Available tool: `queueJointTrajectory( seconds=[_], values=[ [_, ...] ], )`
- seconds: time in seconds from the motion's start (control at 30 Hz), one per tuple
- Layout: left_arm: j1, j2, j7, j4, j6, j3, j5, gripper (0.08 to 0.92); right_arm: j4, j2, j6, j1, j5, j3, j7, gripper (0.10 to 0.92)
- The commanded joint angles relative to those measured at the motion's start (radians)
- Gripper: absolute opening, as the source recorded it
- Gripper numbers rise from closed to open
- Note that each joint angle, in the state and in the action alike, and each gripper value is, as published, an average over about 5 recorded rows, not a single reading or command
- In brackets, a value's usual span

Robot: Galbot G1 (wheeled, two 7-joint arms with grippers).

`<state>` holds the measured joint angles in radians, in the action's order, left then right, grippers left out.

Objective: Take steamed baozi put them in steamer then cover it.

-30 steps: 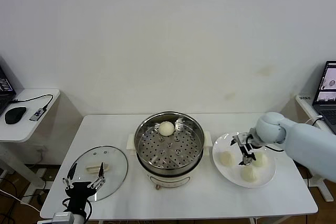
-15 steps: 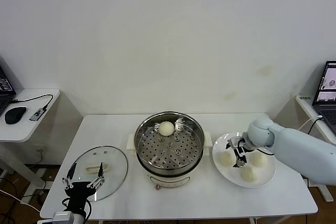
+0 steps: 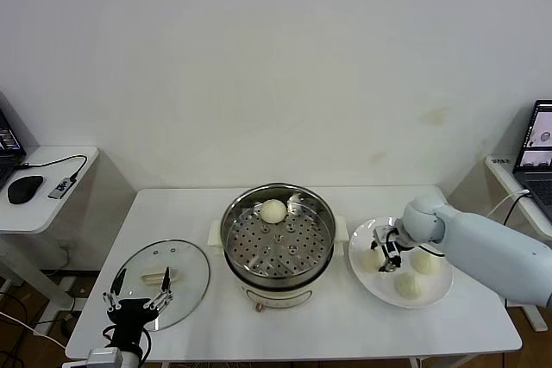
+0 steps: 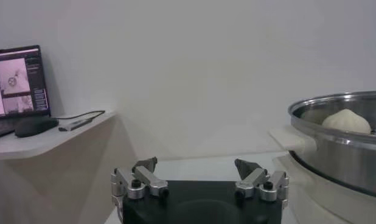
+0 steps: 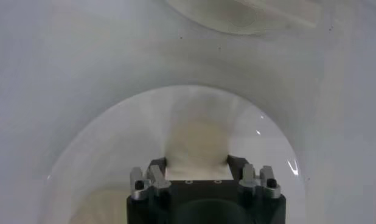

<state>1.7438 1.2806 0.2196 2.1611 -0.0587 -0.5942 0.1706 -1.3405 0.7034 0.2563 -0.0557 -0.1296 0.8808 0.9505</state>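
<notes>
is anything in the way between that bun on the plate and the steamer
Nothing visible. The right pincer is closing on the bun at the plate's steamer-side edge. The steamer stands open beside it, one bun at its far side; the lid lies beyond.

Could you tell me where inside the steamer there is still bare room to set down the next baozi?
The steamer holds one baozi at its far rim; the perforated floor nearer the robot and to both sides of it is bare. The plate is crowded: three buns, with the right gripper down around one.
</notes>
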Motion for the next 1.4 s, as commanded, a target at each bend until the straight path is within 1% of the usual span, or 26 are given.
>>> queueJointTrajectory(
  seconds=[0.03,0.23,0.43,0.63,0.8,0.93,1.1,1.27,1.4],
  values=[
    [0.000,-0.001,0.000,0.005,0.000,0.001,0.000,0.823,0.006,0.006,0.000,-0.013,-0.005,-0.012,0.001,0.559],
    [-0.001,-0.001,0.001,0.009,0.000,0.001,0.000,0.823,-0.012,-0.014,0.001,0.006,0.004,-0.017,0.000,0.489],
    [0.000,-0.005,0.000,0.013,-0.001,0.003,0.001,0.823,-0.073,-0.096,0.009,0.119,0.056,0.003,0.015,0.491],
    [-0.005,-0.009,-0.001,0.018,-0.003,0.014,0.002,0.823,-0.164,-0.188,0.036,0.314,0.177,0.056,0.033,0.495],
    [-0.010,-0.013,-0.001,0.019,-0.003,0.023,0.002,0.823,-0.252,-0.198,0.087,0.548,0.307,0.182,0.030,0.500],
    [-0.010,-0.016,-0.001,0.021,-0.004,0.024,0.003,0.823,-0.304,-0.141,0.144,0.719,0.419,0.299,0.004,0.502],
    [-0.007,-0.022,-0.001,0.022,-0.004,0.023,0.001,0.823,-0.343,0.009,0.232,0.833,0.577,0.394,-0.052,0.508],
    [-0.011,-0.025,-0.001,0.022,-0.005,0.015,0.004,0.823,-0.341,0.167,0.309,0.839,0.701,0.425,-0.123,0.510],
    [-0.015,-0.023,-0.001,0.015,-0.005,0.009,0.007,0.823,-0.317,0.272,0.366,0.792,0.770,0.426,-0.190,0.522]
  ],
)
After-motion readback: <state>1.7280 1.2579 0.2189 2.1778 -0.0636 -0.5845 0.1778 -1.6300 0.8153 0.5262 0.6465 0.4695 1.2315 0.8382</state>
